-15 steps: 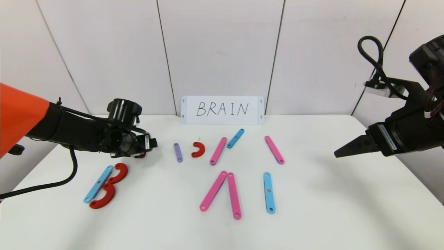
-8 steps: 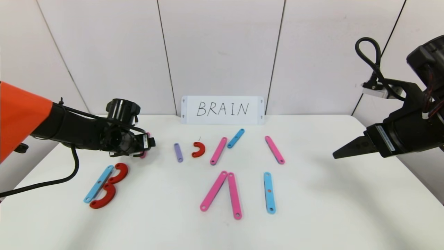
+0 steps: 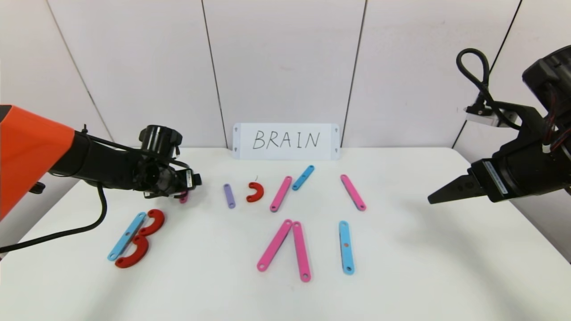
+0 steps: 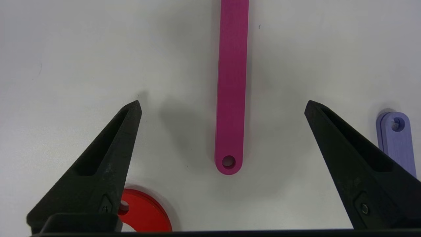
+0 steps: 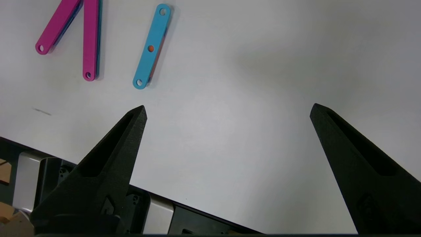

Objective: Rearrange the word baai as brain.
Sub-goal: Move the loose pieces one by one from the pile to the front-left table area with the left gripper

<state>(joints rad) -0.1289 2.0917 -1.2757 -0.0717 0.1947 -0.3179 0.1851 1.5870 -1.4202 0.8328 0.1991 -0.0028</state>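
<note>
The word baai lies as flat plastic pieces on the white table (image 3: pixel 424 267). At the left, a blue strip (image 3: pixel 127 236) and two red curves (image 3: pixel 151 222) form a B. My left gripper (image 4: pixel 223 105) hangs open over a pink strip (image 4: pixel 232 82), its fingers to either side and not touching it. That strip's tip (image 3: pixel 184 198) peeks from under the left gripper (image 3: pixel 178 189). A purple strip (image 3: pixel 229 196) and a red curve (image 3: pixel 255 192) lie beside it. Two pink strips (image 3: pixel 301 251) form an inverted V, with a blue strip (image 3: pixel 345 246) beside them. My right gripper (image 5: pixel 227 108) is open and empty.
A white card reading BRAIN (image 3: pixel 286 141) leans against the back wall. A pink strip (image 3: pixel 281 193), a blue strip (image 3: pixel 303 177) and another pink strip (image 3: pixel 353 192) lie in the back row. The right gripper (image 3: pixel 435 196) hovers over the table's right edge.
My left wrist has sunk a little toward the table over the pink strip. The right arm shifted slightly, then stayed still. No piece has moved.
</note>
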